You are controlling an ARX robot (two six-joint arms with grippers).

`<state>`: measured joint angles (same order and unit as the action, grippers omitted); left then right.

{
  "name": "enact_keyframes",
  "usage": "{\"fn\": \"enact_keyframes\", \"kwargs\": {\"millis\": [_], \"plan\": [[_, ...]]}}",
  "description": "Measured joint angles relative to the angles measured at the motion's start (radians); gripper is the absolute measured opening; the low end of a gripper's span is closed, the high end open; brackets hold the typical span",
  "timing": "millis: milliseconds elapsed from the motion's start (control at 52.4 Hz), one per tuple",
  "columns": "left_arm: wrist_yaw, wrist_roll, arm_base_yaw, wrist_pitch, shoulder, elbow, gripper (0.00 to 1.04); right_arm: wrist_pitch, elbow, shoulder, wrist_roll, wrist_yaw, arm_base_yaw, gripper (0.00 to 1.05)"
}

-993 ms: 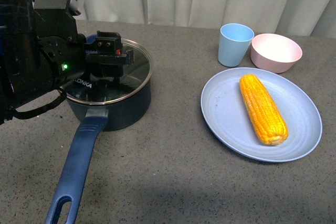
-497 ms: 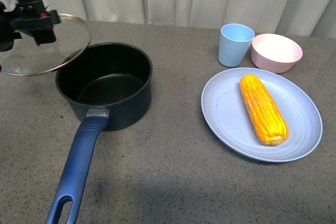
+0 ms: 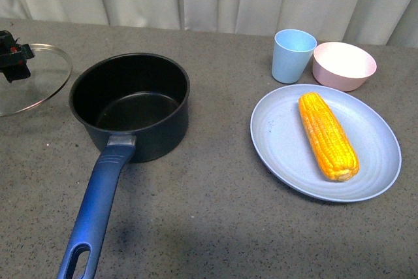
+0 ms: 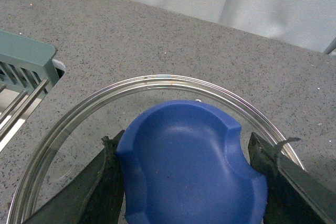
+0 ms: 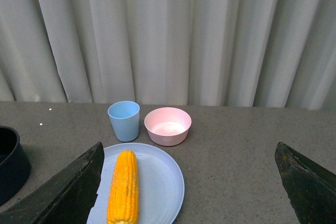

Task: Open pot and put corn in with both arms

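Note:
The dark navy pot point(image 3: 130, 106) stands open on the grey table, its black inside empty and its long blue handle point(image 3: 95, 213) pointing toward the front. My left gripper point(image 3: 12, 53) at the far left edge is shut on the blue knob point(image 4: 191, 166) of the glass pot lid point(image 3: 32, 80), holding it left of the pot. The corn point(image 3: 328, 135) lies on a pale blue plate point(image 3: 281, 142) at the right; it also shows in the right wrist view point(image 5: 122, 187). My right gripper point(image 5: 191, 187) is open and empty, back from the plate.
A pale blue cup point(image 3: 292, 55) and a pink bowl point(image 3: 343, 65) stand behind the plate. A curtain hangs behind the table. A grey-green rack point(image 4: 23, 72) sits by the lid in the left wrist view.
My left gripper has lifted the lid off the pot and carried it left and down, nearly out of the front view. The pot now stands open.

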<state>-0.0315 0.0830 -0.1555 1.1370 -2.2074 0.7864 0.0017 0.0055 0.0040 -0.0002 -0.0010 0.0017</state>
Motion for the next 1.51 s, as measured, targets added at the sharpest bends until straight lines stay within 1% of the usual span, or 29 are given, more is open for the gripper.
{"fn": "enact_keyframes", "kwargs": {"millis": [554, 783, 974, 993, 1051, 1146, 1184, 1203, 1222, 1242, 1299, 1375, 1509], "plan": [[-0.049, -0.031, -0.014, 0.091, -0.137, 0.007, 0.61, 0.000, 0.000, 0.000, 0.000, 0.000, 0.000, 0.95], [-0.048, -0.069, -0.020, 0.078, -0.186, 0.020, 0.60, 0.000, 0.000, 0.000, 0.000, 0.000, 0.000, 0.95], [-0.040, -0.066, -0.023, 0.071, -0.186, 0.025, 0.60, 0.000, 0.000, 0.000, 0.000, 0.000, 0.000, 0.95], [-0.039, -0.065, -0.023, 0.071, -0.186, 0.025, 0.61, 0.000, 0.000, 0.000, 0.000, 0.000, 0.000, 0.95], [-0.035, -0.061, -0.023, 0.071, -0.183, 0.023, 0.73, 0.000, 0.000, 0.000, 0.000, 0.000, 0.000, 0.95], [-0.031, -0.052, -0.024, 0.071, -0.162, 0.012, 0.86, 0.000, 0.000, 0.000, 0.000, 0.000, 0.000, 0.95], [-0.026, -0.041, -0.024, 0.072, -0.137, 0.000, 0.93, 0.000, 0.000, 0.000, 0.000, 0.000, 0.000, 0.95], [-0.026, -0.039, -0.024, 0.072, -0.134, -0.001, 0.94, 0.000, 0.000, 0.000, 0.000, 0.000, 0.000, 0.95], [-0.024, -0.035, -0.024, 0.071, -0.116, -0.010, 0.99, 0.000, 0.000, 0.000, 0.000, 0.000, 0.000, 0.95], [-0.021, -0.035, -0.024, 0.071, -0.103, -0.015, 1.00, 0.000, 0.000, 0.000, 0.000, 0.000, 0.000, 0.95], [0.007, -0.026, -0.024, 0.051, -0.024, -0.048, 0.97, 0.000, 0.000, 0.000, 0.000, 0.000, 0.000, 0.95], [0.029, -0.029, -0.025, 0.033, 0.063, -0.097, 0.98, 0.000, 0.000, 0.000, 0.000, 0.000, 0.000, 0.95], [0.039, -0.027, -0.031, 0.018, 0.212, -0.216, 0.98, 0.000, 0.000, 0.000, 0.000, 0.000, 0.000, 0.95]]}}
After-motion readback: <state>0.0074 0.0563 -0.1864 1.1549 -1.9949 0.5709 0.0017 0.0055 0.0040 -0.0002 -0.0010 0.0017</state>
